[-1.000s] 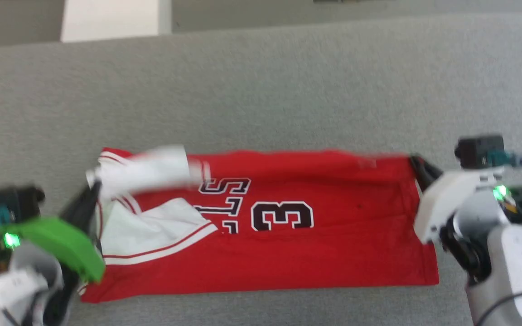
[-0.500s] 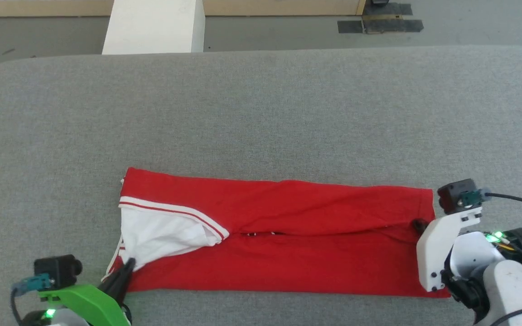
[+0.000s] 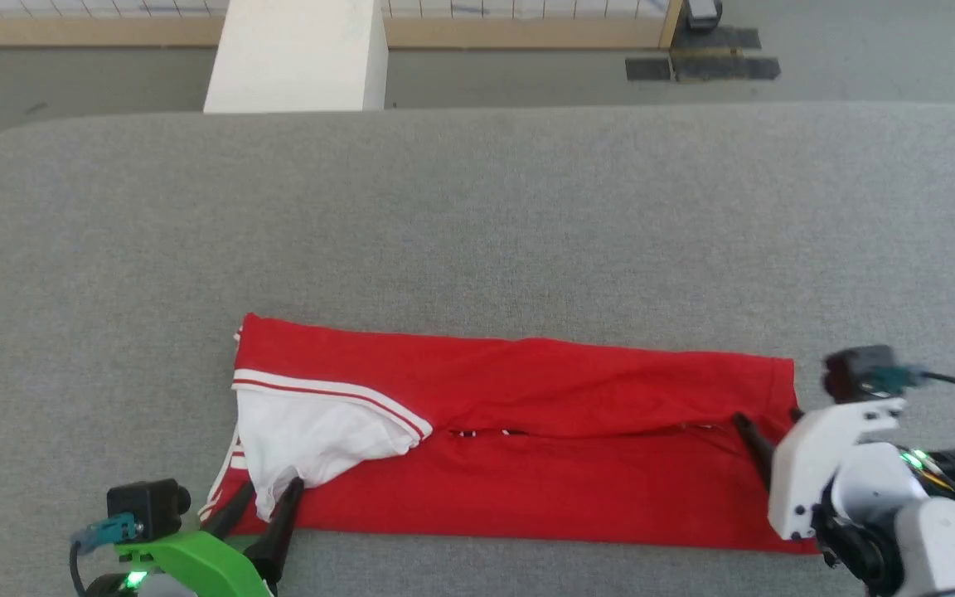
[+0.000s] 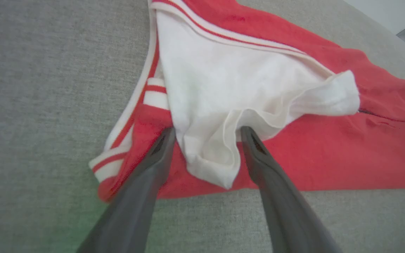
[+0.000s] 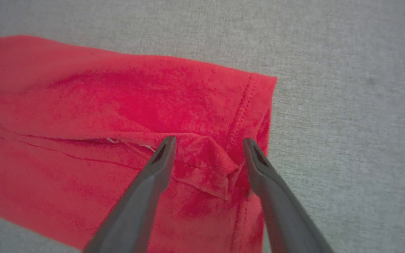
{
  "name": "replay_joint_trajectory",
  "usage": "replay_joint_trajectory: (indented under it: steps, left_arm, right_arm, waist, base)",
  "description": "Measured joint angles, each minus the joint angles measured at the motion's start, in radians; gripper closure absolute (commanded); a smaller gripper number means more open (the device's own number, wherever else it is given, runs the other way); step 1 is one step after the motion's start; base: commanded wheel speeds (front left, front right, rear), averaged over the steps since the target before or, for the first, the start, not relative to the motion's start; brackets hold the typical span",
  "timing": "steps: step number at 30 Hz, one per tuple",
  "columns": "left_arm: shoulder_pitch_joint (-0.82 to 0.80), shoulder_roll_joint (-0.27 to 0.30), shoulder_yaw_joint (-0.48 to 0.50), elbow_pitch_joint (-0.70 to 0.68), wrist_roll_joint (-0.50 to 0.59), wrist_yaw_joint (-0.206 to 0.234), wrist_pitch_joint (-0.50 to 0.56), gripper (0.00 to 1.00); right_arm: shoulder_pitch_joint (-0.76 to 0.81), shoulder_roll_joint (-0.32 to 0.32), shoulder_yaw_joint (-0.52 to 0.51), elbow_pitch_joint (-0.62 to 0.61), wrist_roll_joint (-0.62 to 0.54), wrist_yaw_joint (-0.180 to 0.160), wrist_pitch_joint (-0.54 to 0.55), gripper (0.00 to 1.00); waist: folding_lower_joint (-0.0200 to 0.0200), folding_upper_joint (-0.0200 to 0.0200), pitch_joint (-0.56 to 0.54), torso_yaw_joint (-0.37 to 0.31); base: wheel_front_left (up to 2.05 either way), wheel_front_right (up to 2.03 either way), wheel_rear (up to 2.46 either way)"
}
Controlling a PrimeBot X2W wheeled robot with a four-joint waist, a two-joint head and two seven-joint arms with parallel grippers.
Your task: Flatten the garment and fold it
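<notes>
Lying folded lengthwise as a long red strip on the near part of the grey tabletop, the shirt has its white sleeve flopped over at the left end. The left tool is wide open, fingers either side of the sleeve's tip, gripping nothing. The right tool is spread just as wide over the crumpled hem corner, holding nothing either.

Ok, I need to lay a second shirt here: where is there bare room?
Bare: the wide grey stretch of table beyond the shirt's far edge, plus the strip at its left end. Crowded: the near edge, where the open left gripper straddles the white sleeve and the open right gripper straddles the hem.
</notes>
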Motion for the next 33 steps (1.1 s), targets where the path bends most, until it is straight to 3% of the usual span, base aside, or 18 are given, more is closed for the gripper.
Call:
replay_joint_trajectory:
  steps: [9, 14, 17, 24, 33]
  left_arm:
    - [0.012, -0.011, 0.051, -0.071, 0.120, 0.079, -0.173, 0.00]
    - [-0.034, -0.038, 0.099, -0.072, 0.229, 0.103, -0.198, 0.00]
    - [-0.077, -0.089, 0.171, -0.084, 0.318, 0.105, -0.200, 0.00]
    - [-0.098, -0.201, 0.312, -0.089, 0.514, 0.087, -0.200, 0.00]
    - [-0.098, -0.320, 0.423, -0.088, 0.644, 0.008, -0.200, 0.00]
  right_arm:
    - [0.117, 0.055, -0.110, -0.168, 0.046, 0.000, -0.157, 0.00]
    - [0.129, 0.058, -0.141, -0.152, 0.103, 0.000, -0.248, 0.00]
    - [0.129, 0.057, -0.157, -0.110, 0.118, 0.000, -0.276, 0.00]
    - [0.104, 0.058, -0.181, 0.008, 0.115, 0.000, -0.248, 0.00]
    - [-0.028, 0.058, -0.162, 0.195, 0.068, 0.000, -0.136, 0.00]
  waist:
    - [0.0000, 0.0000, -0.056, 0.009]
    - [0.0000, 0.0000, -0.059, 0.009]
    - [0.0000, 0.0000, -0.064, 0.010]
    - [0.0000, 0.0000, -0.076, 0.002]
    - [0.0000, 0.0000, -0.068, -0.019]
  base:
    - [0.00, 0.00, 0.00]
    - [0.00, 0.00, 0.00]
    - [0.00, 0.00, 0.00]
    - [0.00, 0.00, 0.00]
    - [0.00, 0.00, 0.00]
